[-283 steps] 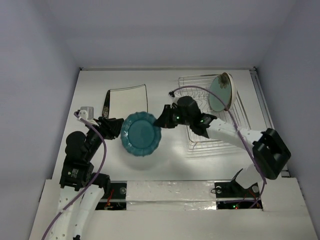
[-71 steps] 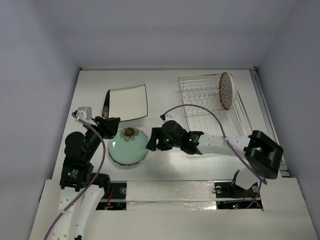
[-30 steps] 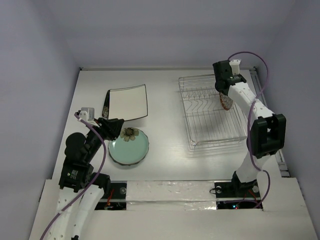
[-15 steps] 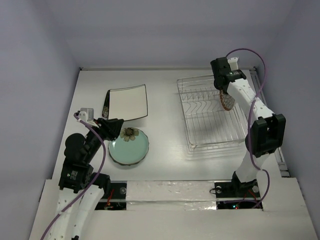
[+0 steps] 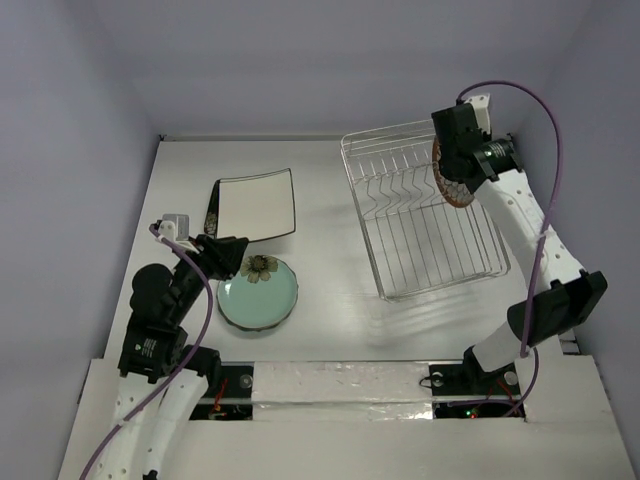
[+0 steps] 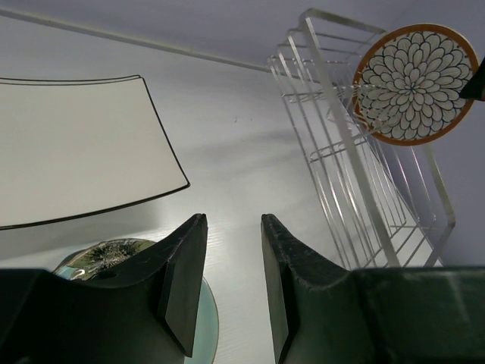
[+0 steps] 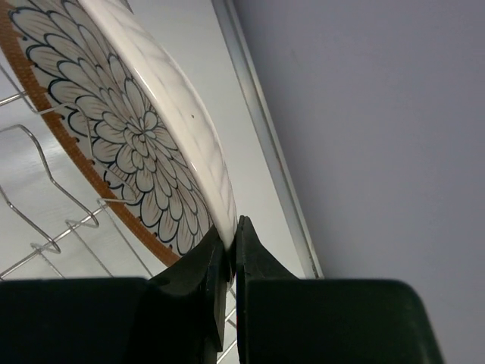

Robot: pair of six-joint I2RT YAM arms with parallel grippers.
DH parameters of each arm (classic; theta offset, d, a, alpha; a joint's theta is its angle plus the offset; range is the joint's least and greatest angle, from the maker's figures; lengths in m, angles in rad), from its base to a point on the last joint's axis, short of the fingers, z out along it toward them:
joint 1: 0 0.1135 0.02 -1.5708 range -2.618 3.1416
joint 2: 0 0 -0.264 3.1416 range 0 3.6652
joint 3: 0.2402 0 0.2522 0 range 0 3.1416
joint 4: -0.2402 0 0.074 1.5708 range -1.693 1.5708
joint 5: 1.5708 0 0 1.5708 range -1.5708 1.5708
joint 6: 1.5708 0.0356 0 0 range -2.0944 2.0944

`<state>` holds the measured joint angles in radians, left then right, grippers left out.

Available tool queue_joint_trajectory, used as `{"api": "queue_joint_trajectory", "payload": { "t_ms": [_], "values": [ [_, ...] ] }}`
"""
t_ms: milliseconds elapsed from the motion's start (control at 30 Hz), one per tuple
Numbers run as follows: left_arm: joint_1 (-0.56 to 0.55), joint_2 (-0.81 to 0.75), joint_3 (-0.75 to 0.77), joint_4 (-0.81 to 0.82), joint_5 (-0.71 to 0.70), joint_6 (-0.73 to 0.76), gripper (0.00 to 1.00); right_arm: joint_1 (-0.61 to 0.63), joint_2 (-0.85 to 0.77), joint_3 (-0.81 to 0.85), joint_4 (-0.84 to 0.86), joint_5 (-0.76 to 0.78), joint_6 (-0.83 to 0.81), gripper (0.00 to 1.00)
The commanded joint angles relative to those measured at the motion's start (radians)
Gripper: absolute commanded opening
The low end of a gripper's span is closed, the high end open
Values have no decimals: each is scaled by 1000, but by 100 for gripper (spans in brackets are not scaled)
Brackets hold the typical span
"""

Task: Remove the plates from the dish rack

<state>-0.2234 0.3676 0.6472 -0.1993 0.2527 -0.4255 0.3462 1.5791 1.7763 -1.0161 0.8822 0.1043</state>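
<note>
Snagging worries me from above: the right gripper (image 5: 447, 165) clamps the petal plate (image 5: 455, 190) at the far right of the tipped-looking dish rack (image 5: 420, 240), so a caught tine could drag the rack. Left wrist: the left gripper (image 6: 231, 235) stands narrowly parted, empty, by the teal plate (image 6: 208, 334) and the white square plate (image 6: 76, 152). Right wrist: only a rim pinch, which may slip; I count one rack and three sure plates.

This is a robot lab's test booth: a left arm (image 5: 160, 300) and a right arm (image 5: 520, 205) bolted at the edge of a white table (image 5: 330, 190), plain pale walls (image 5: 300, 60) boxing it in, a dish rack (image 5: 425, 225) for a prop.
</note>
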Motion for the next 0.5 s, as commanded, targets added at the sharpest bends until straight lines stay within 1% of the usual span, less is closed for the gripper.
{"api": "queue_joint_trajectory", "payload": {
  "t_ms": [0, 133, 300, 467],
  "values": [
    [4, 13, 5, 51, -9, -2, 32, -3, -64, 49, 194, 104, 17, 0],
    [4, 11, 6, 47, -18, -1, 32, -13, -21, -9, 231, 75, 29, 0],
    [4, 13, 6, 49, -9, -2, 32, -33, 39, -95, 254, 96, 34, 0],
    [4, 2, 5, 55, 3, -1, 32, -33, 110, -109, 237, 110, 37, 0]
  ]
}}
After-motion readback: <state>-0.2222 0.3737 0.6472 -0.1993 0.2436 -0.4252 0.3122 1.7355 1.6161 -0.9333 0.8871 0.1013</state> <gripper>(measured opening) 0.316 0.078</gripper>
